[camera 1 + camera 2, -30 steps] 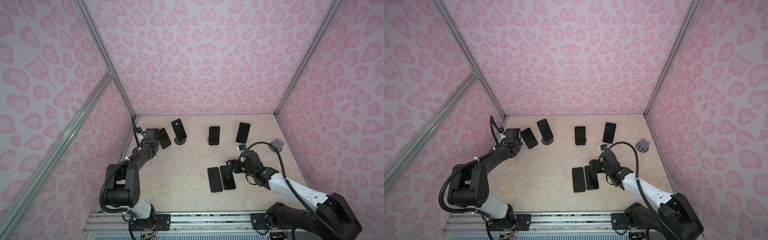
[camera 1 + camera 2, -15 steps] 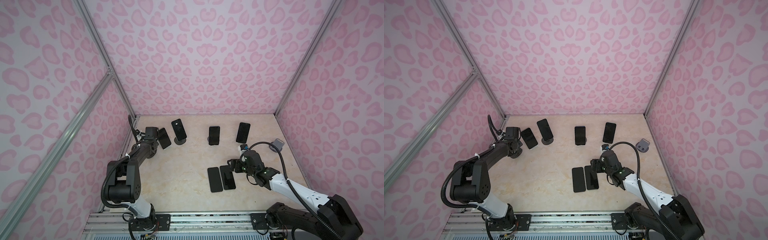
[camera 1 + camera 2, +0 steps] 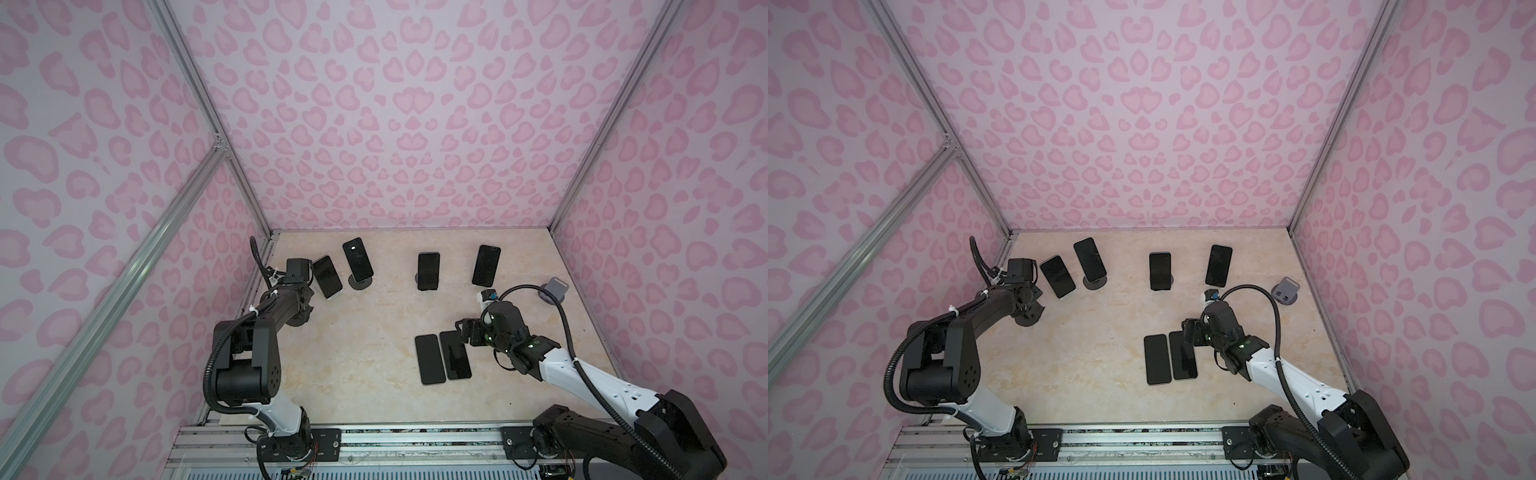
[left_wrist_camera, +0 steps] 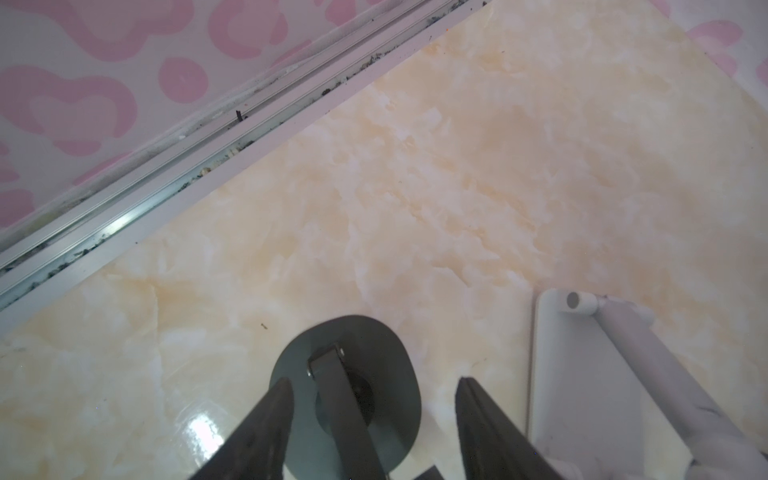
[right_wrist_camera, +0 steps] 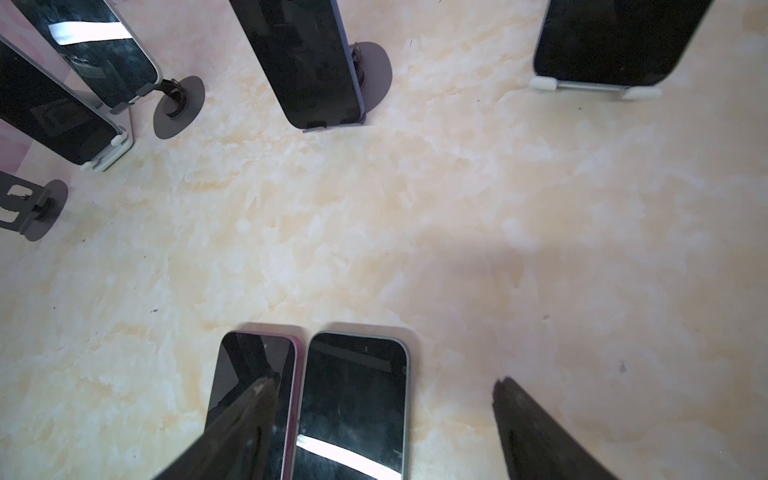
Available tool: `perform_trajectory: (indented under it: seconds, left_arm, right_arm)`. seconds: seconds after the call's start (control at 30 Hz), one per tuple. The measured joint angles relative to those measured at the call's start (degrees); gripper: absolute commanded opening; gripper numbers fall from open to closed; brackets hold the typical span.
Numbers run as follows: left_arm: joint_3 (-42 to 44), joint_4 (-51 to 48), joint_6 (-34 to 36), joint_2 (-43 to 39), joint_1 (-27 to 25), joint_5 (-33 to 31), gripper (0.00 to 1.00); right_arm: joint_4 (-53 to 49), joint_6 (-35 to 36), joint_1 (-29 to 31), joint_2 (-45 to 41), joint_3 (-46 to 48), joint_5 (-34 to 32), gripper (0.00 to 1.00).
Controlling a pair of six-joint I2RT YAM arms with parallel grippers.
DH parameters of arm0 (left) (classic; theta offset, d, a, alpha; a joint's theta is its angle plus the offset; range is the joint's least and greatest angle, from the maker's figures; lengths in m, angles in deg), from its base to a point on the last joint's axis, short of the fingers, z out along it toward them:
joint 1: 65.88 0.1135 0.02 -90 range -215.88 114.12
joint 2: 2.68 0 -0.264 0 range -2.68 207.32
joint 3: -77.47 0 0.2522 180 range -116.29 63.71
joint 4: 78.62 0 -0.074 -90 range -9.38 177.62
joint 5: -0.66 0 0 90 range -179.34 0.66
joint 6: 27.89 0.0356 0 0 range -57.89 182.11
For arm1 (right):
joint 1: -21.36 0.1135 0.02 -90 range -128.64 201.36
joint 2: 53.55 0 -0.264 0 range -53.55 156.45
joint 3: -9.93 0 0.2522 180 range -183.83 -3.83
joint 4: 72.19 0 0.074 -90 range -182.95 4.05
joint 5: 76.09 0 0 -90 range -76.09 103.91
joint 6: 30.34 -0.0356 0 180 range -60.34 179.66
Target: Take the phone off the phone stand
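Near right: two flat phones [image 3: 455,355] lie side by side on the table [image 3: 365,353], probably already unloaded. The right pincer [image 3: 464,332] hangs over them, jaws wide, holding nothing. Far left: the left pincer [image 4: 374,382] is part-open, straddling the empty stand [image 4: 361,338] stem without gripping it. Four standing phones [image 3: 428,270] line the far side. The likely next target is the far-left phone [image 3: 327,276], just beside that pincer.
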Motion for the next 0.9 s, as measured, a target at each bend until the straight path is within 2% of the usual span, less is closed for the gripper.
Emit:
perform_trajectory:
  seconds: [0.2, 0.4, 0.47, 0.57, 0.63, 0.7, 0.9]
  left_arm:
    - [-0.8, -0.4, 1.7, -9.7, -0.1, 2.0, 0.83]
    - [-0.8, -0.4, 3.5, -23.6, -2.0, 6.2, 0.87]
    - [1.5, 0.0, 3.8, -28.8, -4.2, 8.5, 0.87]
    - [9.6, 3.1, 4.2, -37.6, -9.6, 13.3, 0.91]
    - [15.7, 5.4, 3.0, -43.4, -12.5, 16.5, 0.98]
    - [20.9, 7.9, 1.6, -48.9, -15.2, 18.9, 0.98]
    - [25.6, 13.3, 0.2, -57.5, -21.4, 26.3, 0.98]
  right_arm:
    - [-0.5, 0.0, -0.1, -0.9, -1.1, 0.0, 0.88]
    - [-4.2, 0.7, -0.2, -2.7, -5.8, -2.3, 0.94]
    - [-6.7, 1.6, -1.6, -2.5, -9.0, -3.9, 0.96]
    - [-8.3, 1.9, -7.2, -0.4, -15.3, -5.2, 0.97]
    - [-8.7, 1.9, -10.7, 2.5, -19.4, -6.1, 0.98]
    - [-9.2, 2.5, -12.5, 7.0, -24.2, -6.3, 0.98]
    - [-11.3, 4.7, -16.5, 17.4, -34.3, -7.4, 0.98]
